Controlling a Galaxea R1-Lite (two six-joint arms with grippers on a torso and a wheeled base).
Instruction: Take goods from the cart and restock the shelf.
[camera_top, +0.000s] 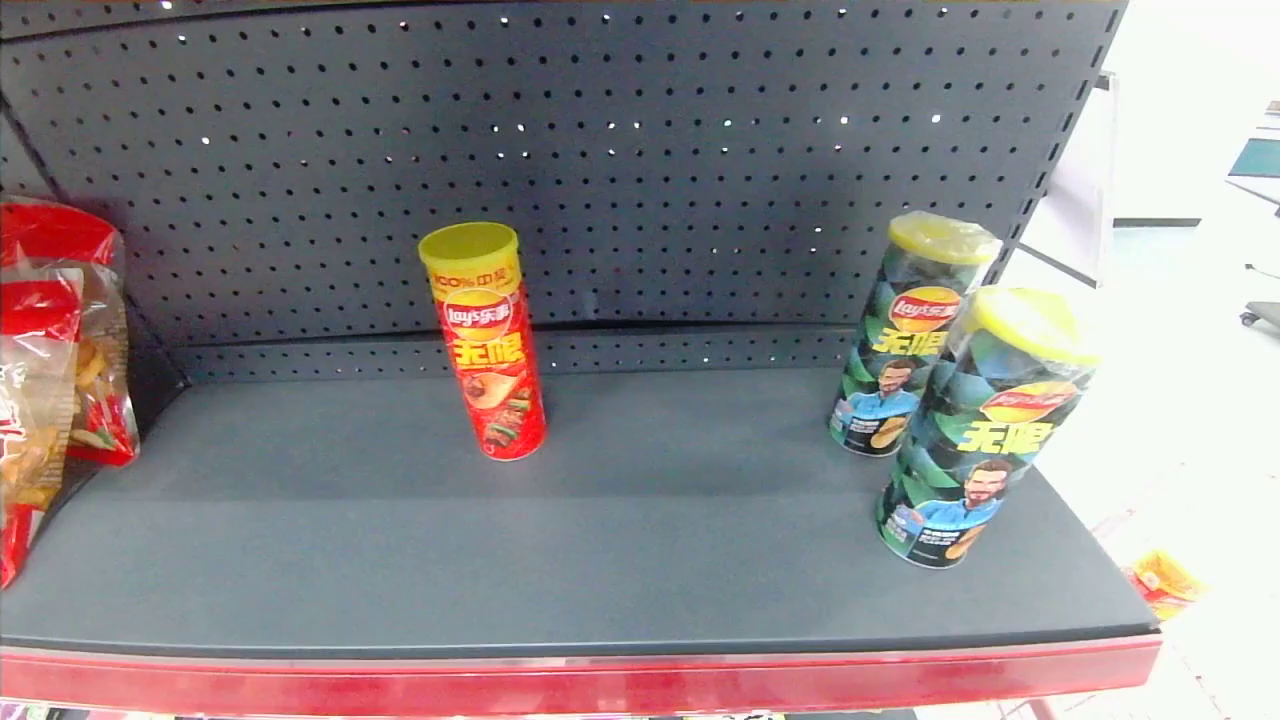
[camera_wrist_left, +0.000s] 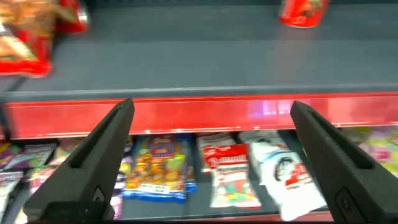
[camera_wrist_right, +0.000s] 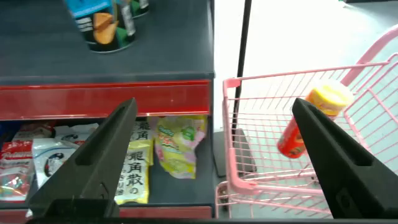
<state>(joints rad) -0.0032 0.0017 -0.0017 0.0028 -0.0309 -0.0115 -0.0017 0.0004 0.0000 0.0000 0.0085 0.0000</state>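
While the left gripper (camera_wrist_left: 211, 109) and right gripper (camera_wrist_right: 214, 102) hang with fingers spread wide, holding nothing, just before the shelf's red front edge, a red can (camera_wrist_right: 311, 121) leans inside the pink cart (camera_wrist_right: 229, 124) beside the shelf's right end. On the shelf (camera_top: 600, 520) stand a front green can (camera_top: 985, 430), a rear green can (camera_top: 905, 335) just behind it, and, well to their left, a second red can (camera_top: 485, 340).

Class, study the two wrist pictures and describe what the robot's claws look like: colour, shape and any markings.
The left claw and the right claw look alike. Each has two matte, dark grey to black fingers, long flat-sided wedges that narrow to blunt tips. Their surfaces are plain and unmarked.
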